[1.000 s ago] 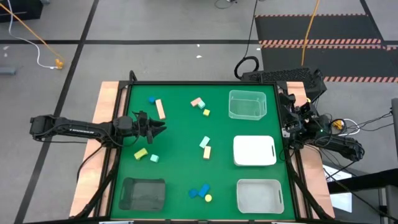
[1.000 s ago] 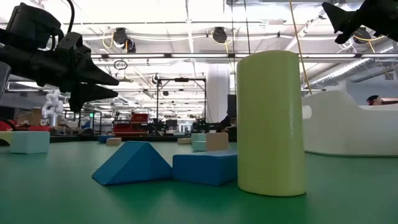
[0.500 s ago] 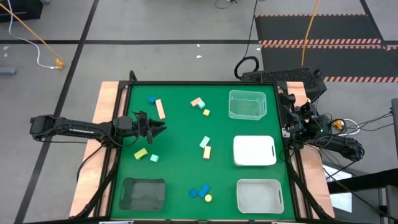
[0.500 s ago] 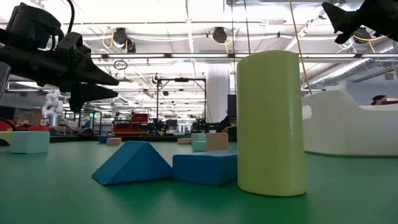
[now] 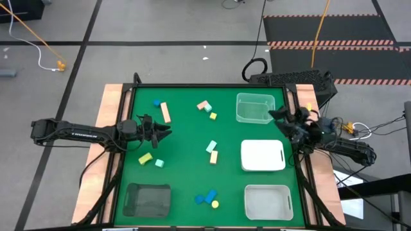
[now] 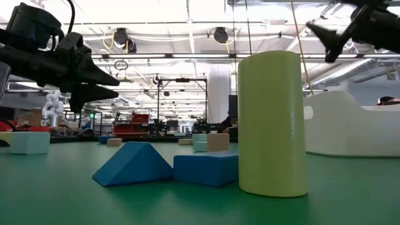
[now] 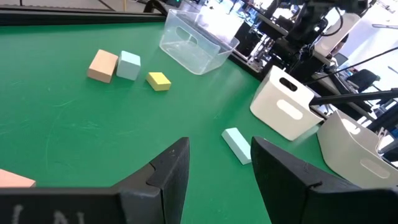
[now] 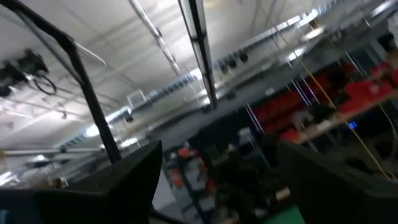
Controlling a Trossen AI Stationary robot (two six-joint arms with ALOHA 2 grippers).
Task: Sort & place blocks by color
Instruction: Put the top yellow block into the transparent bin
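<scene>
Blocks [image 5: 166, 112]: all lying loose across the green tabletop [image 5: 186, 147], none in the trays. Left gripper [image 5: 164, 130] is hovering mid-left with fingers parted a little, holding nothing; right gripper [image 5: 276, 116] is hanging by the clear tray [image 5: 255, 108], fingers wide, empty. Advice: be lowering squarely over one piece, clear of neighbours. Left wrist view is showing the mint bar [image 7: 236, 144] ahead; the right wrist view is showing ceiling and the lab beyond.

Green table [image 5: 186, 141] carries scattered blocks [image 5: 166, 112] and trays [image 5: 262, 156].
</scene>
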